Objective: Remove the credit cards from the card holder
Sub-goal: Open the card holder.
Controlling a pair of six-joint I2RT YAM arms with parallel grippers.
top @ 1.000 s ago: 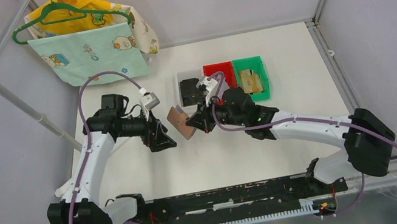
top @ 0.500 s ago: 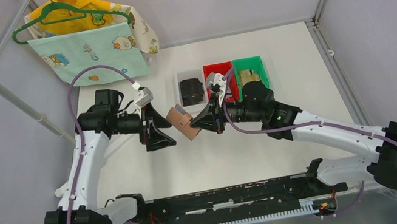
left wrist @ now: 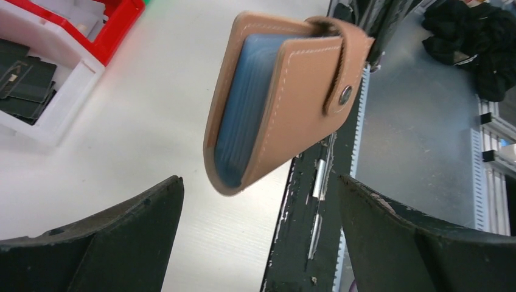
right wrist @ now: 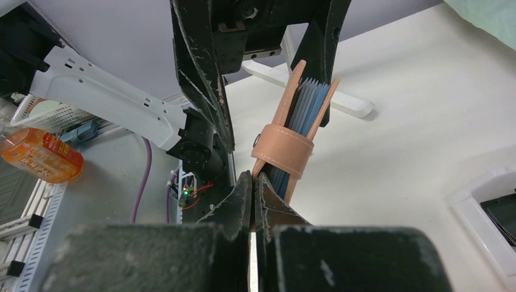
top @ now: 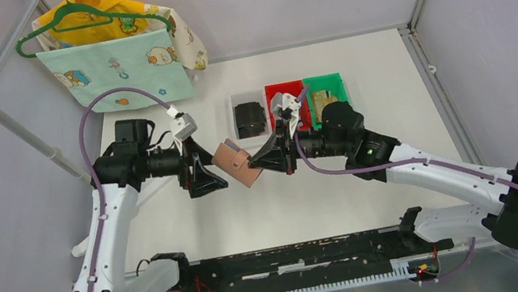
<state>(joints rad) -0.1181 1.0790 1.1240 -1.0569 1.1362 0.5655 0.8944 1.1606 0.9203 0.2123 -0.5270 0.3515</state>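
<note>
Card holder point(top: 236, 163) aloft over tabletop point(top: 391, 90), pinched by closed right claw point(top: 255, 164), facing wide-open left claw point(top: 212, 170). Left wrist view adds what overhead lacks: fastened snap point(left wrist: 345, 95), blue sleeves point(left wrist: 243, 109).

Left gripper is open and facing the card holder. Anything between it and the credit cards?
Nothing lies in the gap between the left gripper and the card holder, which the right gripper pinches in the air. But the closure tab is snapped shut across its opening, so the blue-grey sleeves inside are closed off.
</note>
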